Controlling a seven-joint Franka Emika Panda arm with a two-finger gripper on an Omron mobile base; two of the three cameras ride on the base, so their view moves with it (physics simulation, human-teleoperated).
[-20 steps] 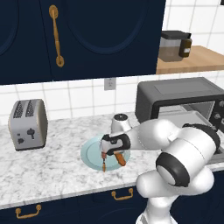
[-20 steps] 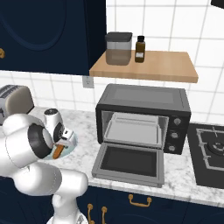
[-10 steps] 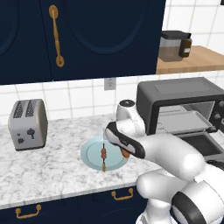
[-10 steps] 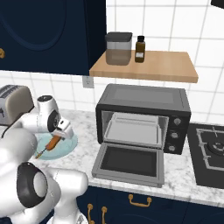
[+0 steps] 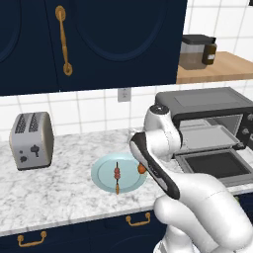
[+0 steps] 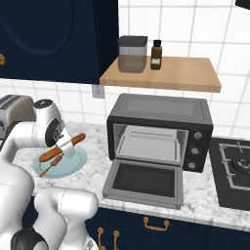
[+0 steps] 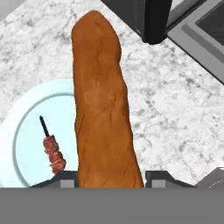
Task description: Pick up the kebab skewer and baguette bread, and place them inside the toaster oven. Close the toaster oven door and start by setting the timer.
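- The gripper (image 7: 111, 175) was clamped around the middle of the baguette (image 7: 103, 100), lifted above the plate (image 6: 73, 163).
- The loaf's long axis ran out from the fingers, its far tip aimed towards the toaster oven (image 6: 161, 129), whose door (image 6: 145, 181) lay dropped open.
- The loaf looked crusty, golden-brown and round-ended.
- The skewer (image 5: 117, 175), thin with small meat chunks, lay on the pale blue plate, left of the oven.

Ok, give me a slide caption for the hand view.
Gripper holds the baguette bread above the counter; kebab skewer lies on the pale blue plate.
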